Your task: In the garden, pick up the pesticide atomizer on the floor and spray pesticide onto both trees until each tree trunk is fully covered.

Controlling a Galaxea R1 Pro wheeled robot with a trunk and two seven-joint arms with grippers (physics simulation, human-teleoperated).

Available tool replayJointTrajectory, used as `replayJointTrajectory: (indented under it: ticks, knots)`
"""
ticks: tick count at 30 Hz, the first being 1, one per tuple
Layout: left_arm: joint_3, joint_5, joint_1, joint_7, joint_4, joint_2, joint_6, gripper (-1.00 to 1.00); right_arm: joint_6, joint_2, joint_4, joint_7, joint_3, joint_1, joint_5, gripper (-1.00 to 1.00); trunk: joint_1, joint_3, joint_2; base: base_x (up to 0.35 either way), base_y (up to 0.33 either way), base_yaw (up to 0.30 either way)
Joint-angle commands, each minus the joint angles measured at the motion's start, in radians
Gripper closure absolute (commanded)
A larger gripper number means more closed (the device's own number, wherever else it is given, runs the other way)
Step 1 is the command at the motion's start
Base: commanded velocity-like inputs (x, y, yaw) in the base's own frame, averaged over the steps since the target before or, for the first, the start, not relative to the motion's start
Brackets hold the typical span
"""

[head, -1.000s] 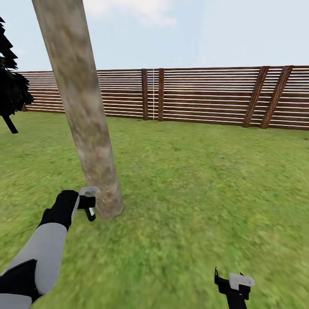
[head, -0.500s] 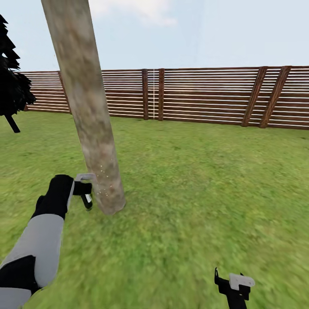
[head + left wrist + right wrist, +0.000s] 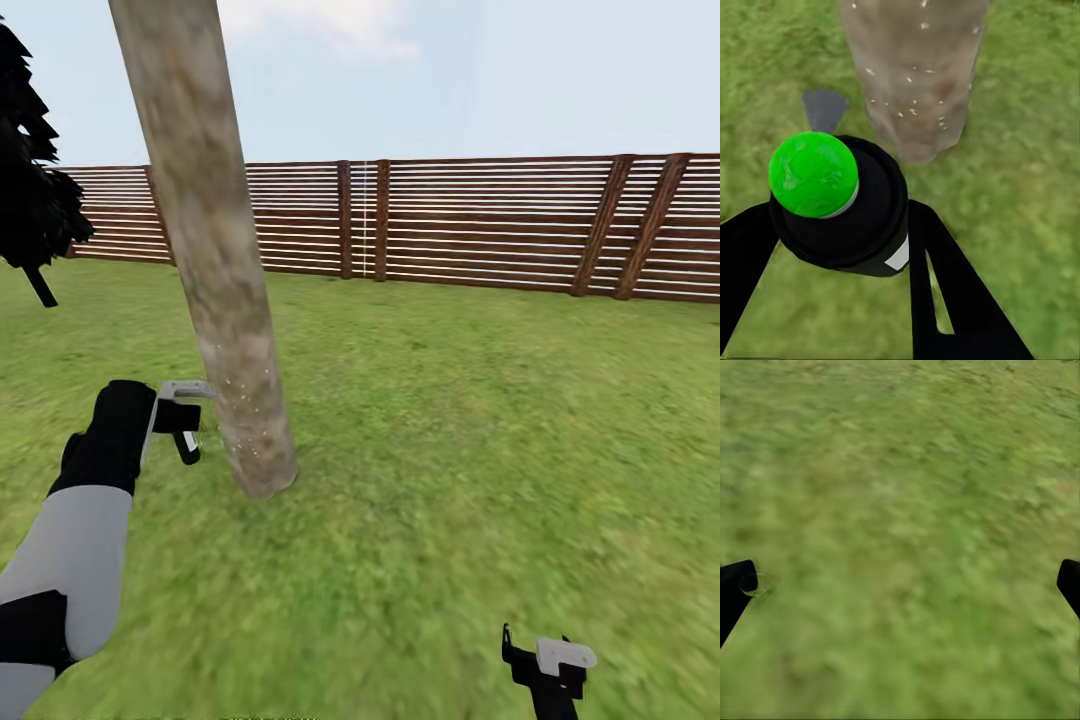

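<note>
Left gripper [image 3: 190, 425] clamps the pesticide atomizer [image 3: 840, 202], a small black bottle whose bright green cap faces the wrist camera, so its long axis runs from the palm out between the two dark fingers [image 3: 945, 292] toward the grass. Just ahead of that gripper, close but apart, stands the tree trunk [image 3: 215, 250], a pale mottled column leaning slightly, its base looking narrower where it meets the lawn [image 3: 450, 430]; small white flecks dot the bark low down, on the part level with the gripper. Right gripper [image 3: 548, 665] hangs low and well away from the trunk, its fingers spread wide over bare grass and gripping nothing. Beyond both, a brown slatted fence [image 3: 480, 225] crosses the garden, with dark jagged foliage [image 3: 30, 190] far off on the left gripper's side.
</note>
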Motion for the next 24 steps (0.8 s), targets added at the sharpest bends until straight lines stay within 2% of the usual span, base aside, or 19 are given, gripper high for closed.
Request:
replayJointTrajectory:
  ticks: [1,6,14,24]
  knots:
    - [0.004,0.003,0.001,-0.001,-0.003,0.005,0.001,1.0,0.0,0.0,0.0,0.0,0.0,0.0,0.0,-1.0,0.0,0.0,0.0,0.0,0.0,0.179]
    - [0.006,0.002,0.006,-0.002,-0.005,0.01,0.001,1.0,0.0,0.0,0.0,0.0,0.0,0.0,0.0,-1.0,0.0,0.0,0.0,0.0,-0.032,0.046]
    - [-0.003,0.0,0.015,-0.002,-0.006,0.009,0.0,1.0,0.0,0.0,0.0,0.0,0.0,0.0,0.0,-1.0,0.0,0.0,0.0,0.0,-0.254,0.003]
    - [-0.002,0.0,0.017,-0.002,-0.007,0.008,0.0,1.0,0.0,0.0,0.0,0.0,0.0,0.0,0.0,-1.0,0.0,0.0,0.0,0.0,-0.272,0.255]
